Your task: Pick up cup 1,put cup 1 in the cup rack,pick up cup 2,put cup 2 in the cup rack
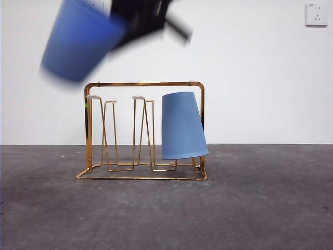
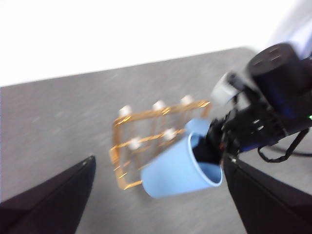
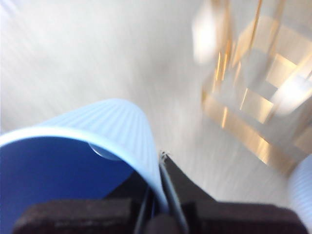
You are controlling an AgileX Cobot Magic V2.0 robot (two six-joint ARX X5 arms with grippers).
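A blue ribbed cup (image 1: 78,41) hangs tilted and blurred high above the left end of the gold wire cup rack (image 1: 140,84). My right gripper (image 1: 138,21) is shut on its rim; in the right wrist view the jaws (image 3: 158,195) pinch the cup wall (image 3: 97,141). A second blue cup (image 1: 182,127) sits upside down on the rack's right prongs. In the left wrist view, the held cup (image 2: 178,170) hovers over the rack (image 2: 146,117). My left gripper (image 2: 158,161) is open, holds nothing, and stays away from the rack.
The rack stands on a grey table (image 1: 260,208) against a white wall. Its left and middle white-tipped prongs (image 1: 110,101) are bare. A wall socket (image 1: 316,14) sits at the upper right.
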